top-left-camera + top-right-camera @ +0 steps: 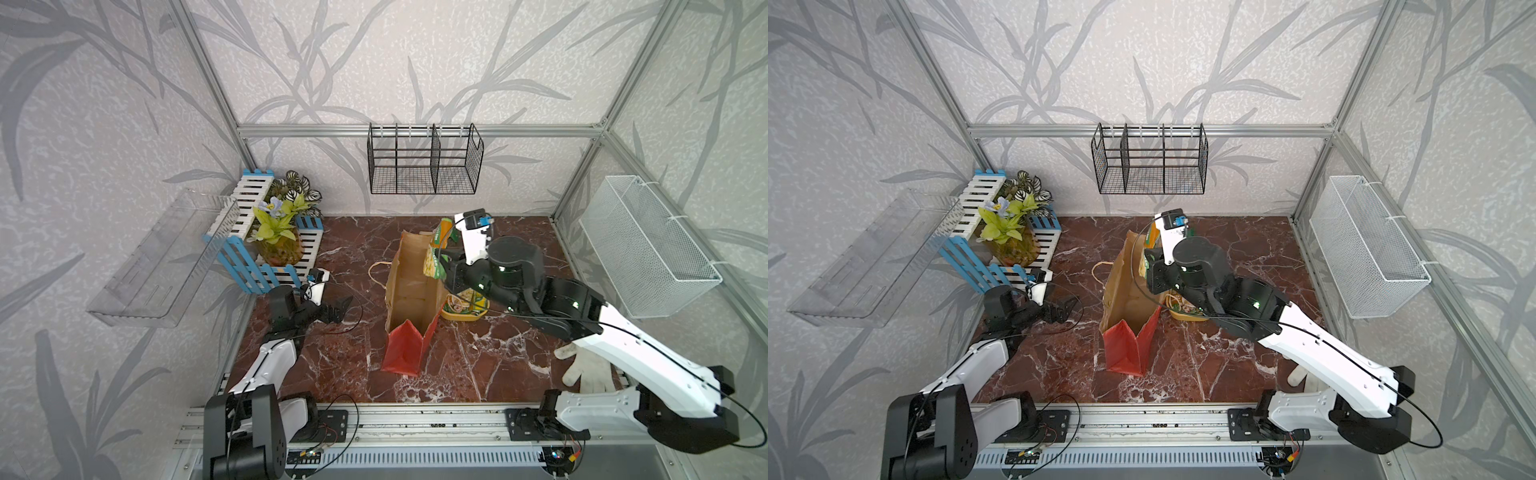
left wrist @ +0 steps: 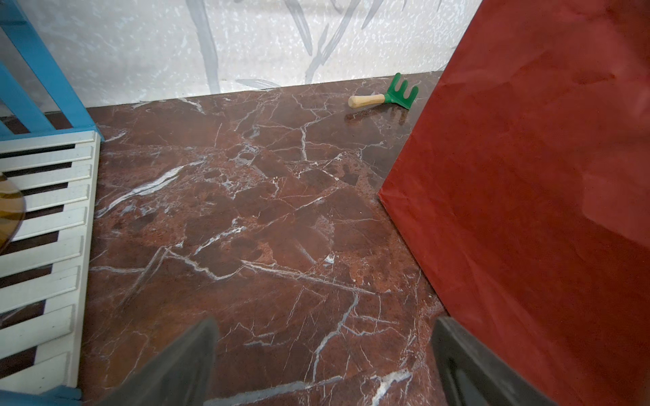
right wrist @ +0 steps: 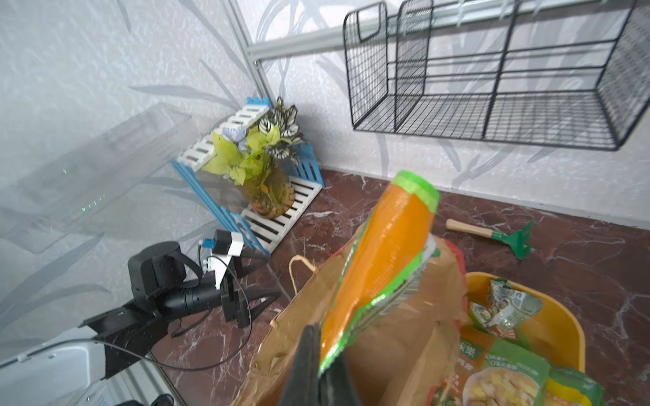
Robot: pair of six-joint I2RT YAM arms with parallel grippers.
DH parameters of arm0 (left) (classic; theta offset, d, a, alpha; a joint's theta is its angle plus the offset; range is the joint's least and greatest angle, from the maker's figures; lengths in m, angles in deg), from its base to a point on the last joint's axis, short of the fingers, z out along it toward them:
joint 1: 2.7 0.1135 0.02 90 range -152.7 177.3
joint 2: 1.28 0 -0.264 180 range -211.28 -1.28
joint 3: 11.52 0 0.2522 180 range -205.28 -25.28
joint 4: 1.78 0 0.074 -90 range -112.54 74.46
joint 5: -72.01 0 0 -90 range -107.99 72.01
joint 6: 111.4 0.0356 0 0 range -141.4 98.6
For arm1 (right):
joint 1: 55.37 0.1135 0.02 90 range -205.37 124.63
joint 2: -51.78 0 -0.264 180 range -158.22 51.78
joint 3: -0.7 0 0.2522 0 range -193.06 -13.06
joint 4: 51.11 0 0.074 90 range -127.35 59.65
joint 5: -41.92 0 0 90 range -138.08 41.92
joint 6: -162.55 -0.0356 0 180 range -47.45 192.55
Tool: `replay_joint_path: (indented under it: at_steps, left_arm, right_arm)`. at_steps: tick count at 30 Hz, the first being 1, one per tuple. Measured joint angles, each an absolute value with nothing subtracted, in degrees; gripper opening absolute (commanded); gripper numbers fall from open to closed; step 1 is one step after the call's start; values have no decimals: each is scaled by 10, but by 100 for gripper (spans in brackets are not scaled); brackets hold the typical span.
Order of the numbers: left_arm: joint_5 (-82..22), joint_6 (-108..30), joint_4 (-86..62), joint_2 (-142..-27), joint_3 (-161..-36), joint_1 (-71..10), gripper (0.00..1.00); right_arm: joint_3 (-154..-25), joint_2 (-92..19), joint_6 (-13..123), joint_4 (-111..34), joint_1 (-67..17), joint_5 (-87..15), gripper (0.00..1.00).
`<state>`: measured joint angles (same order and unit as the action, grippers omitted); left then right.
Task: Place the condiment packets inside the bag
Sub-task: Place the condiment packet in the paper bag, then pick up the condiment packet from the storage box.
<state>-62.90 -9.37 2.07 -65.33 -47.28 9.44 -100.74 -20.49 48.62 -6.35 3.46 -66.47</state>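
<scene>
Because the left gripper (image 1: 341,309) hangs wide open and empty low over the bench (image 1: 340,365), near the red bag (image 1: 409,286) but apart from it, nothing steadies the bag. It stands upright near the middle with its mouth gaping and its brown paper walls creased, and I judge it light and easy to tip or shove along the glossy bench if a packet drags on its rim. Over the right-hand rim of that mouth an orange packet (image 3: 387,253) with green edges sticks up, pinched at its lower end by the right gripper (image 3: 322,365), whose jaws are closed tight on the thin sealed edge. The packet looks light, soft and slippery, and it bows away from the grip, so a hold on the flat seal seems sounder than one on the bulging middle. Right of the bag and close against it, a yellow tub (image 3: 562,316) holds the other packets (image 3: 510,383), green and yellow, lying flat and overlapped. Each probably needs taking by a raised edge or corner, since the glossy faces offer little purchase.
</scene>
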Motion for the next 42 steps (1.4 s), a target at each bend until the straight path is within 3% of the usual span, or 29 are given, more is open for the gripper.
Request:
replay_joint_path:
  at_steps: [10, 12, 15, 16, 18, 24, 28, 35, 42]
  left_arm:
    - [-631, -90, 20, -652, -473, 94, 100]
    - [-631, -90, 20, -652, -473, 94, 100]
    - [-631, -90, 20, -652, -473, 94, 100]
    - [-631, -90, 20, -652, -473, 94, 100]
    - [-631, -90, 20, -653, -473, 94, 100]
    - [-630, -90, 20, -666, -473, 95, 100]
    - [-629, -90, 18, -670, -473, 95, 100]
    - [-613, -101, 20, -704, -481, 105, 100]
    - [-615, -108, 18, -727, -496, 121, 100]
  right_arm:
    - [-1007, -292, 488, -51, 48, -667, 0]
    - [-1012, -297, 488, -45, 48, -668, 12]
    - [-1035, -304, 492, -30, 48, -669, 43]
    - [-1046, -305, 497, -26, 48, -671, 48]
    - [-1069, -304, 504, -18, 48, -673, 54]
    - [-1089, -268, 511, 9, 25, -674, 57]
    - [-1062, -214, 492, 20, -56, -657, 61]
    - [-928, -135, 432, 7, -294, -580, 65]
    - [-824, -203, 394, -39, -378, -499, 67]
